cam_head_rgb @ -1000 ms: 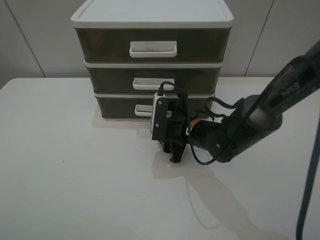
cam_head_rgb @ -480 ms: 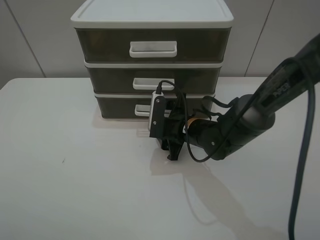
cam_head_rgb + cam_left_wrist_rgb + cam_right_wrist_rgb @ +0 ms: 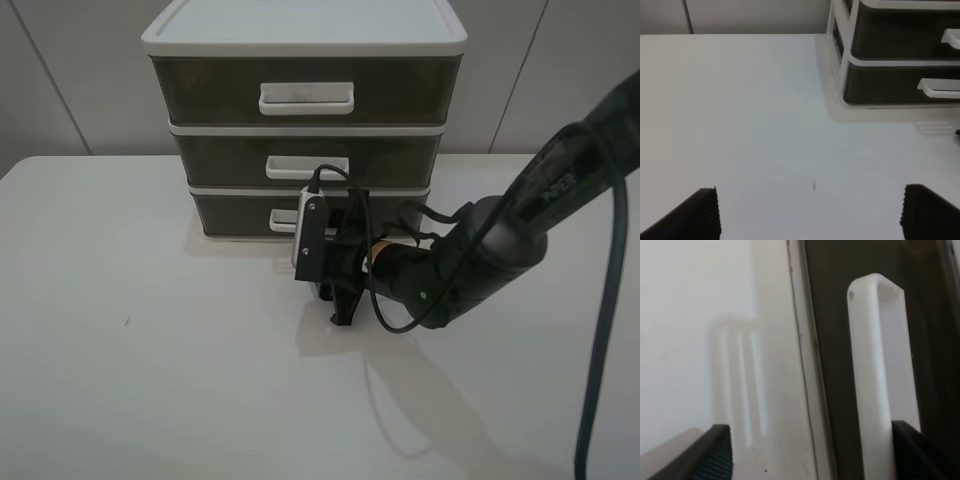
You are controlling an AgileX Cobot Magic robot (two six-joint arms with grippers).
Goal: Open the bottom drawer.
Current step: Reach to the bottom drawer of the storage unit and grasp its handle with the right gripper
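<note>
**Right hand point(image 3: 328, 272) lines up on the bottom drawer point(image 3: 240, 212)**

The bottom drawer sits shut, flush under the other two in the cabinet point(image 3: 300, 35) on the worktop point(image 3: 120, 350). The right hand is low in front of it, fingers spread. Its white loop handle point(image 3: 880, 365) lies just beside one fingertip point(image 3: 922, 452), ungripped. This looks like the approach. Next the hand must close on the handle, then draw straight out. The left hand point(image 3: 812, 212) hangs open, well apart.

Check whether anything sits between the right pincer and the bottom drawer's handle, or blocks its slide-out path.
Nothing visible. The open right pincer faces the white handle of the bottom drawer directly, with nothing between. The table in front of the drawer holds only the right arm itself.
</note>
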